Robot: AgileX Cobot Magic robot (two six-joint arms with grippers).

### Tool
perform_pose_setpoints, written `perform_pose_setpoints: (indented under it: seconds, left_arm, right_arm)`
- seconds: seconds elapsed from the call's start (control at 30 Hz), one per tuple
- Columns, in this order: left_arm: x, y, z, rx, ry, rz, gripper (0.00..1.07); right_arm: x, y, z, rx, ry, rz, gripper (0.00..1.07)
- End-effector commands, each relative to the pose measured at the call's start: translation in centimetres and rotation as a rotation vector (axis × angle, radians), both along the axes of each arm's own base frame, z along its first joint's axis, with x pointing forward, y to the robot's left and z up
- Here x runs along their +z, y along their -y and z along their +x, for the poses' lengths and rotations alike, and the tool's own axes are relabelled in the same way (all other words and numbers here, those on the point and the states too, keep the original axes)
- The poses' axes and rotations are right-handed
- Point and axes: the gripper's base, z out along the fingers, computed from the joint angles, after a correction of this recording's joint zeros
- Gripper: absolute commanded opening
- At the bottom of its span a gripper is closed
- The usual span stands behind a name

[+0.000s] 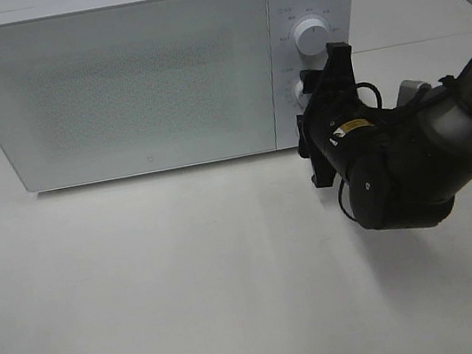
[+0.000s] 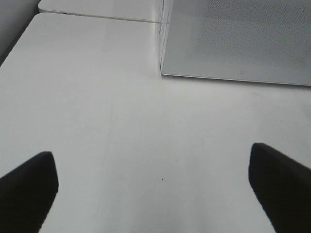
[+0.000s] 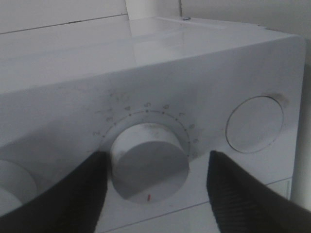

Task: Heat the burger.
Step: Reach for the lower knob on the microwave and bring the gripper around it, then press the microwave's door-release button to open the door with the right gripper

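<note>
At centre right, the right gripper (image 1: pixel 312 115) straddles the microwave's (image 1: pixel 113 80) lower knob (image 3: pixel 148 162) with jaws apart, the left gripper (image 2: pixel 150 162) gapes wide, and the burger, out of view and probably inside, is likely soft: grip gently at the bun sides.

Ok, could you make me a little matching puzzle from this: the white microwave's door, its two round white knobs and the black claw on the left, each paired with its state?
1. white microwave door
2. upper round white knob
3. lower round white knob
4. left black gripper

A. between the right gripper's open fingers
B. shut
C. open, over the white table
D. higher on the panel, outside the fingers

Pairs: 1-B, 2-D, 3-A, 4-C.
</note>
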Motion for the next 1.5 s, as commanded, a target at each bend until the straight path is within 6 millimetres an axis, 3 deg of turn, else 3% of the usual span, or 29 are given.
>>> perform_pose_setpoints:
  seconds: [0.03,0.57,0.87,1.13,1.2,1.4,1.5]
  left_arm:
    - [0.0,0.1,-0.3,-0.005,0.032,-0.003,1.02]
    - [0.0,0.1,-0.3,-0.005,0.032,-0.003,1.02]
    - [0.0,0.1,-0.3,-0.005,0.032,-0.003,1.02]
    - [0.0,0.1,-0.3,-0.005,0.032,-0.003,1.02]
    - [0.0,0.1,-0.3,-0.005,0.032,-0.003,1.02]
    - [0.0,0.1,-0.3,-0.005,0.032,-0.003,1.02]
    - [0.0,0.1,-0.3,-0.005,0.032,-0.003,1.02]
  right_arm:
    - [2.1,0.1,0.7,-0.001,0.167,-0.037,0.72]
    - [2.3,1.9,-3.6,0.122,0.020,-0.213,0.73]
    - [3.7,3.0,-6.2,0.222,-0.064,-0.367,0.73]
    - [5.3,2.8,-7.6,0.420,-0.141,-0.637,0.73]
    - [6.2,2.8,-8.2,0.536,-0.135,-0.838,0.73]
    - [6.9,2.8,-8.6,0.620,-0.121,-0.983,0.73]
    - [7.9,2.4,-8.6,0.733,-0.108,-1.139,0.73]
